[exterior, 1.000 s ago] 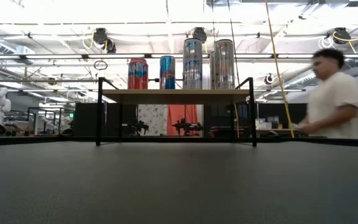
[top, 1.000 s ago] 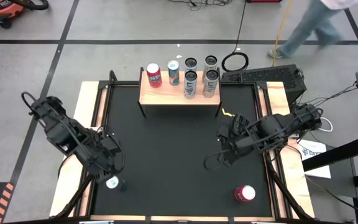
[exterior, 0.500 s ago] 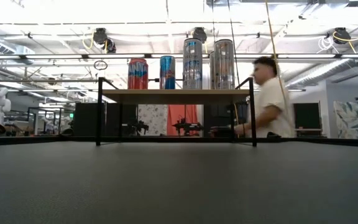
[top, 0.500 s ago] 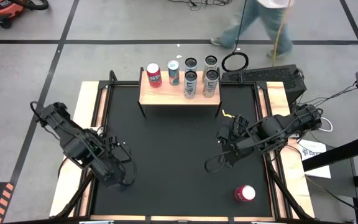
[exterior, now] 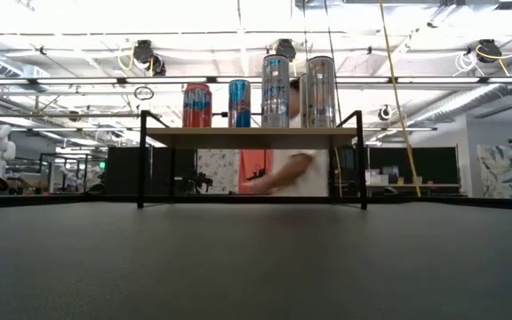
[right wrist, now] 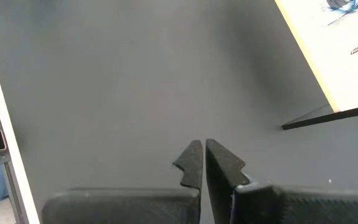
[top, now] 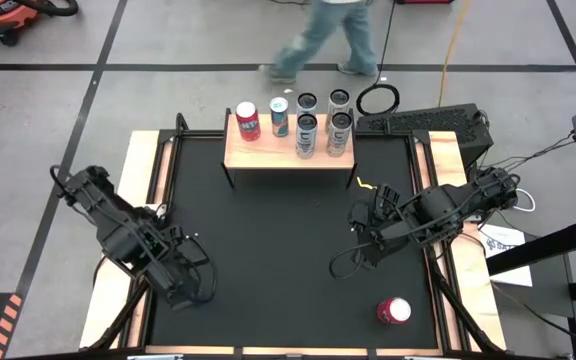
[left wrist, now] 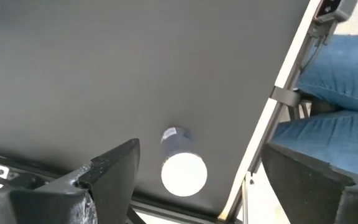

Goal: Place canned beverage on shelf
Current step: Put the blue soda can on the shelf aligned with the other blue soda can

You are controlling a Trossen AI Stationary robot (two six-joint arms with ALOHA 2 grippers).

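A white-topped can [left wrist: 183, 173] stands upright on the black table near its near left corner. My left gripper [left wrist: 197, 186] hangs above it, open, one finger on either side and clear of it. In the high view the left gripper [top: 194, 283] hides this can. A red can [top: 393, 311] stands on the table near the near right corner. The light-wood shelf [top: 268, 152] on black legs stands at the far edge with several cans on it; the low view shows the shelf [exterior: 252, 136] too. My right gripper [top: 360, 252] is shut above the table's right half, also seen as the right gripper [right wrist: 202, 158].
A person [top: 328, 35] walks across the floor behind the table. Jeans-clad legs [left wrist: 337, 81] show just beyond the table's wooden edge strip [left wrist: 291, 68] in the left wrist view. Bare black table top [top: 278, 240] lies between the arms and the shelf.
My left gripper has gone toward the table's near edge and a little right, sinking somewhat, and now stands over the white-topped can, hiding it in the high view. The person behind the table has walked from right to left.
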